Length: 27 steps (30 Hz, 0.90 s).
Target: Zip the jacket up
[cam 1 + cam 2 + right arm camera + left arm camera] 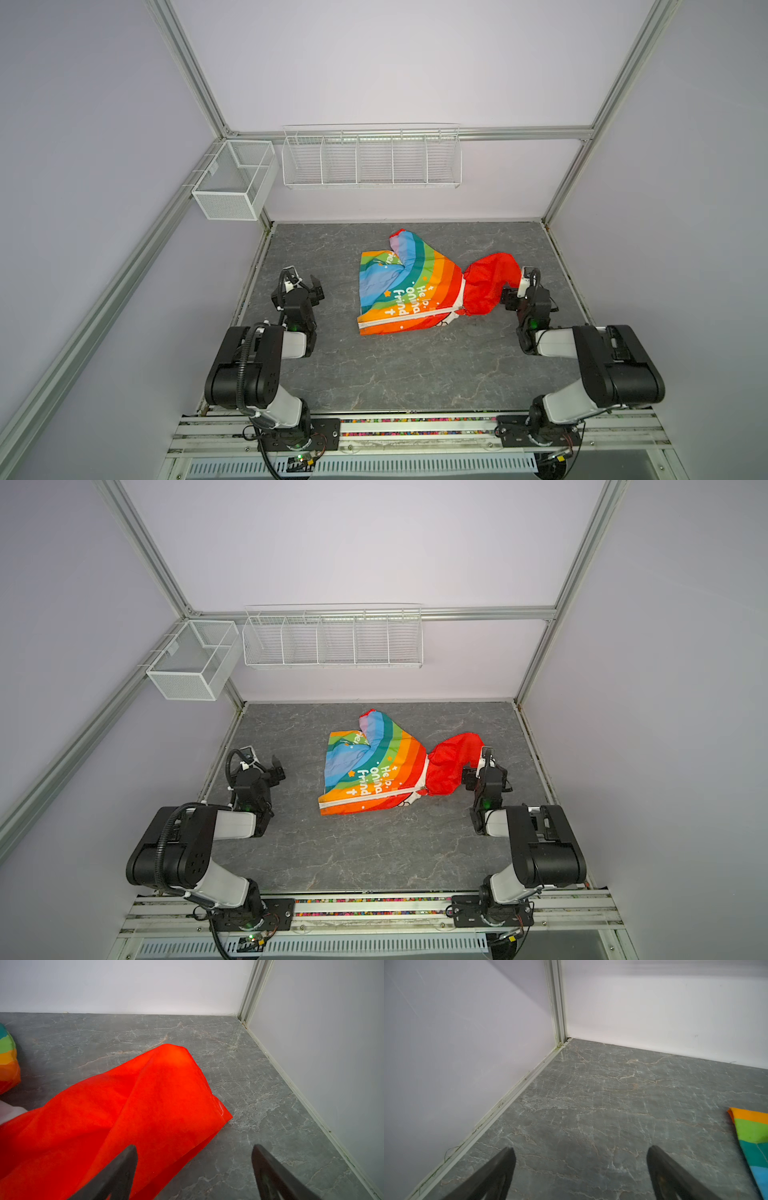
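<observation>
Jacket [409,286]: flat on table [374,374], mid-field and toward the back, rainbow side up. Long axis across the table: hem toward the left arm, hood [490,286] toward the right arm.

Hood: red, crumpled, trailing off to the right, up against the right gripper [515,286].

Zipper [407,318]: white, along the jacket's near edge, running left to right and rising slightly toward the collar. Small metal piece at the collar end, likely the slider; too small to confirm. Whether the teeth are joined: cannot tell. Scrap of white lining showing just below that end.

Right gripper: the nearer tool by far. Jaws wide apart in the right wrist view [194,1159], one finger over the hood cloth, the other over bare table; nothing clamped.

Left gripper [309,282]: jaws wide apart, empty, over bare table [580,1159], well apart from the hem, whose corner shows at the frame edge.

Room: broad bare strip between zipper and arm bases, good for approach from the front. Tighter behind the jacket toward the back wall, and beside the right gripper toward the side rail.
</observation>
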Tool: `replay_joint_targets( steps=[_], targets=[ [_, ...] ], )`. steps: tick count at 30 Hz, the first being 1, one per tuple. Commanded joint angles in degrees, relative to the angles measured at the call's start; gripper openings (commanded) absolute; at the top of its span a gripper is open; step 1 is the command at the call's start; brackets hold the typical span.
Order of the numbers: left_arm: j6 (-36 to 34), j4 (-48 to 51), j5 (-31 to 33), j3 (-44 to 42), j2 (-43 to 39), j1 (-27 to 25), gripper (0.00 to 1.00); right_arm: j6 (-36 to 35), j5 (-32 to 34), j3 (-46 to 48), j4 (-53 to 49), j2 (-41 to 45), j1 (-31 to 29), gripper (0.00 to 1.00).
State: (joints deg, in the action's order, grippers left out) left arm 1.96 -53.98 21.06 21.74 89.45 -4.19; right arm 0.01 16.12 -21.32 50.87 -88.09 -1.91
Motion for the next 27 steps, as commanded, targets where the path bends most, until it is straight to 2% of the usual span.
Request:
replay_joint_targets(
  steps=[1,9,11,27],
  targets=[
    [0.9,1.3,-1.7,0.3,-0.6,0.3,0.99,-0.5,-1.1,0.0,0.7,0.1,0.2,0.88],
    [1.0,1.5,-1.7,0.5,-0.6,0.3,0.99,-0.5,-1.1,0.2,1.1,0.2,0.2,0.88],
    [1.1,1.5,-1.7,0.5,-0.6,0.3,0.99,-0.5,1.2,0.6,1.5,0.4,-0.6,0.88],
    [0.9,1.5,-1.7,0.5,-0.5,0.3,0.99,-0.2,-1.0,-0.1,0.1,0.4,0.4,0.88]
  ],
)
